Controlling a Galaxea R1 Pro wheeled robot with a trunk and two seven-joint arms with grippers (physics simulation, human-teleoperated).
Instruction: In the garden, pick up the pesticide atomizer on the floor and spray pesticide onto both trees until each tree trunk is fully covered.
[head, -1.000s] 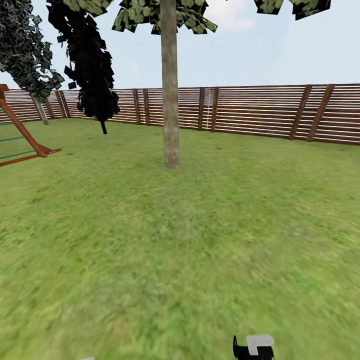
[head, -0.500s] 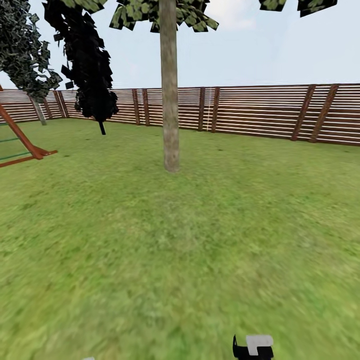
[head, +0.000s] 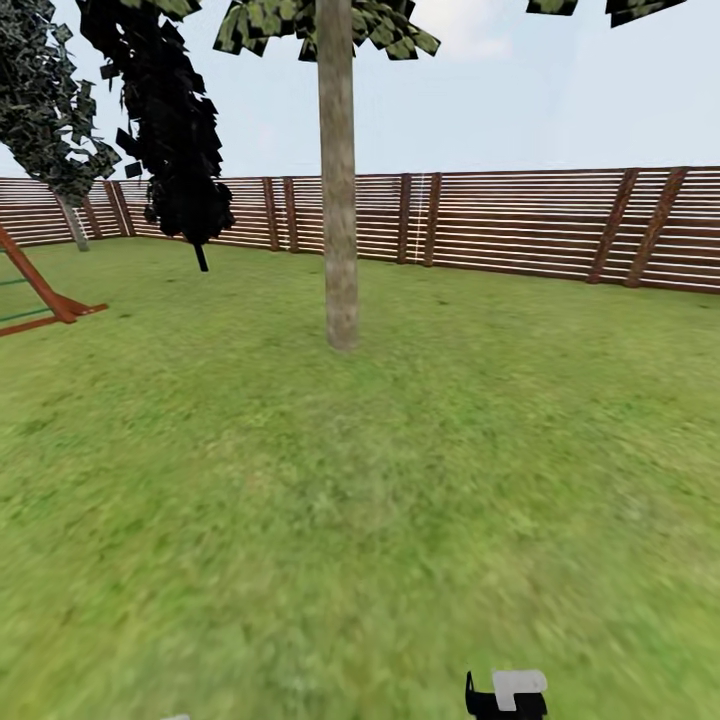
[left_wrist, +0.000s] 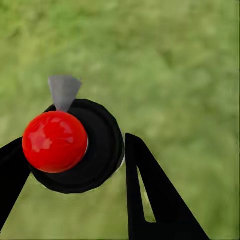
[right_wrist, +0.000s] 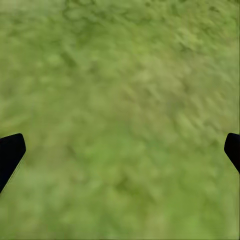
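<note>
Already the left hand (left_wrist: 70, 165) gripped the pesticide atomizer (left_wrist: 75, 145); the right hand (right_wrist: 120, 150) hung spread. Best to close on the tree trunk (head: 339, 200) ahead, nozzle kept level.

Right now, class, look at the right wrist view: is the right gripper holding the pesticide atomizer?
No: the right gripper is open over bare grass, its fingertips far apart with nothing between them.

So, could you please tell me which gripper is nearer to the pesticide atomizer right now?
Left. The left gripper has its fingers closed around the pesticide atomizer, its red top facing the camera. The right gripper is open with bare grass between its fingers, no atomizer there.
</note>
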